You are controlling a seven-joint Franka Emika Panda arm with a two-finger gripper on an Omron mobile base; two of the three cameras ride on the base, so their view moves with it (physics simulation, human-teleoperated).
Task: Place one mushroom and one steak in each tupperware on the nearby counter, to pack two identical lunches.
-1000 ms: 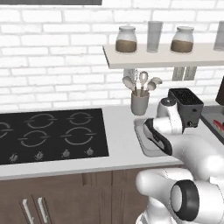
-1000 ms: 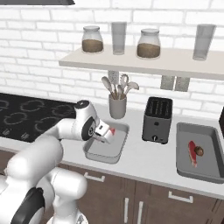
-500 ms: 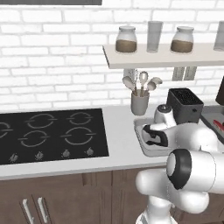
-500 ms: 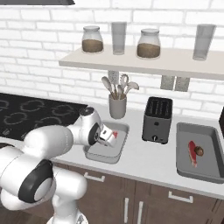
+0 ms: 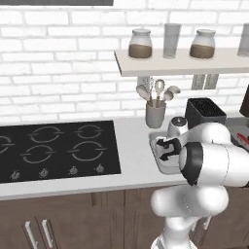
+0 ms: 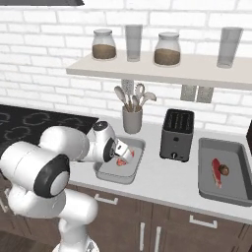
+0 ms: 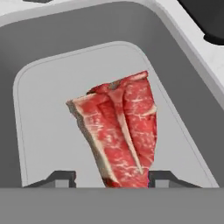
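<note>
Hand view: a steak lies between the two open finger tips, not gripped, its red marbled slab resting on the pale floor of a tupperware. A black corner shows at the upper right, beyond the rim.

Right base view: the gripper reaches into the near tupperware, which sits on the counter just in front of a grey utensil cup and left of a black toaster. A patch of red steak shows below the hand, inside the tray walls. The second tupperware lies to the right of the toaster; it holds another steak with one mushroom touching its right side. The cooktop is set into the counter at the left. On the wall shelf stand two jars with brown contents and two tall glasses.

Left base view: the gripper is low in the near tupperware, right of the cooktop; the arm hides most of the tray.
</note>
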